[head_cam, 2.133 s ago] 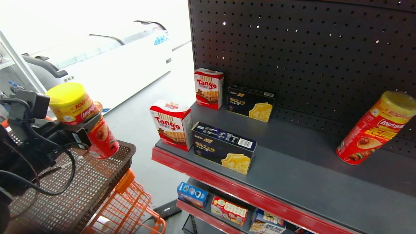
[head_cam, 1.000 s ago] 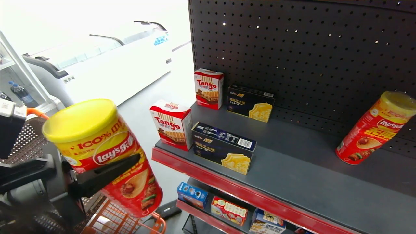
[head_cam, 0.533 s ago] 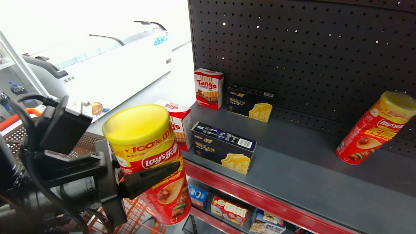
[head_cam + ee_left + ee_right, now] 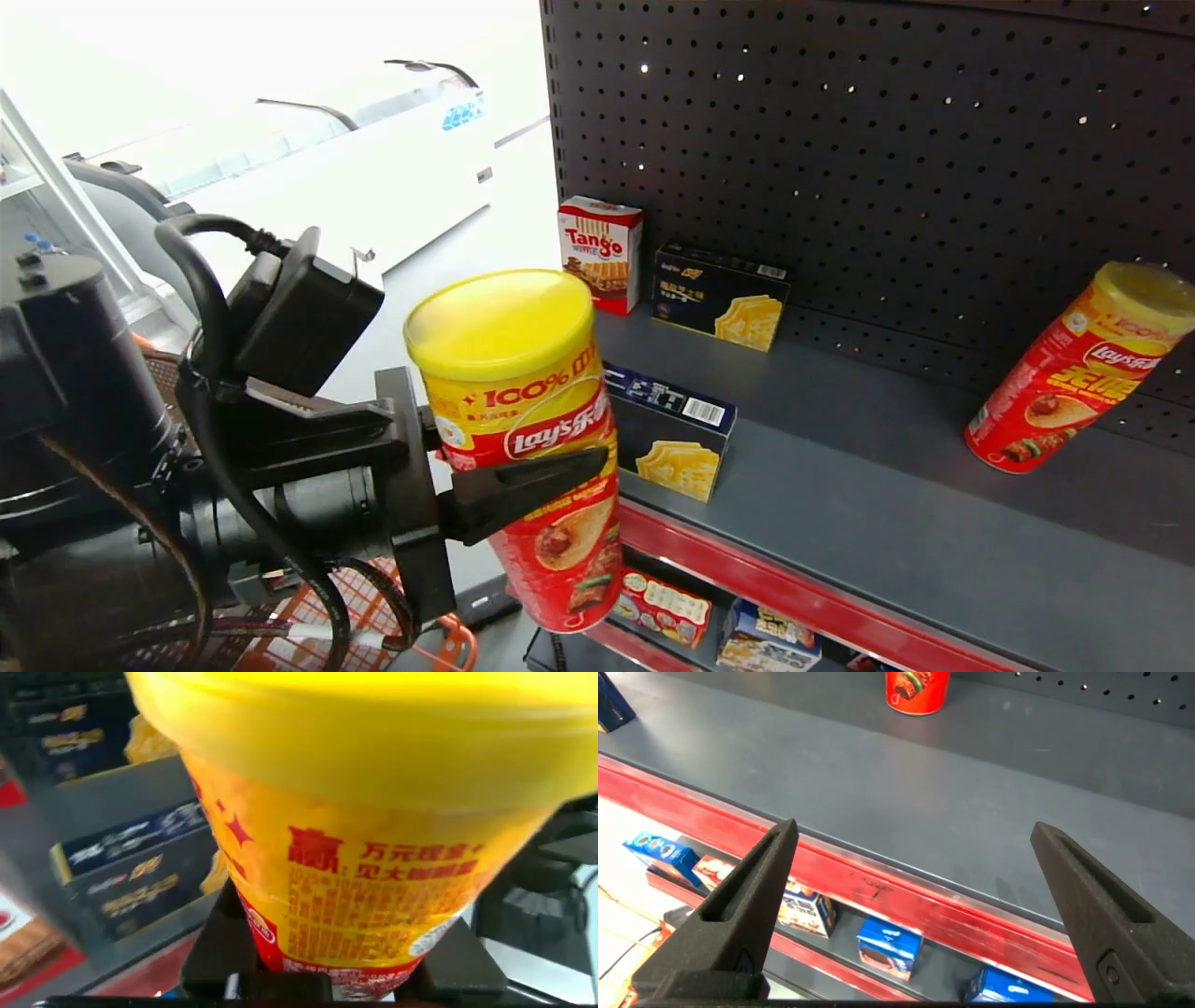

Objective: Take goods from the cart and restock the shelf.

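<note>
The left jaws are pinching a yellow-lidded chip canister [image 4: 523, 411] around its middle. One jaw is crossing the label in front, and the canister is hanging lid-up between them, near the front edge of the shelf [image 4: 840, 504] and not resting on it. Just beyond the left jaws a dark biscuit box [image 4: 667, 434] is sitting at the shelf front, with a red wafer box [image 4: 599, 250] farther back.

The right jaws are standing spread wide with nothing between them, over the shelf's red lip [image 4: 906, 891]. Well ahead of them a second canister [image 4: 917, 691] is already standing on the shelf by the pegboard.

By my reading, restocking is partly done. The held canister is waiting to be set down and released. Below the left jaws the orange cart [image 4: 317, 607] is showing too little to tell what is left in it.
</note>
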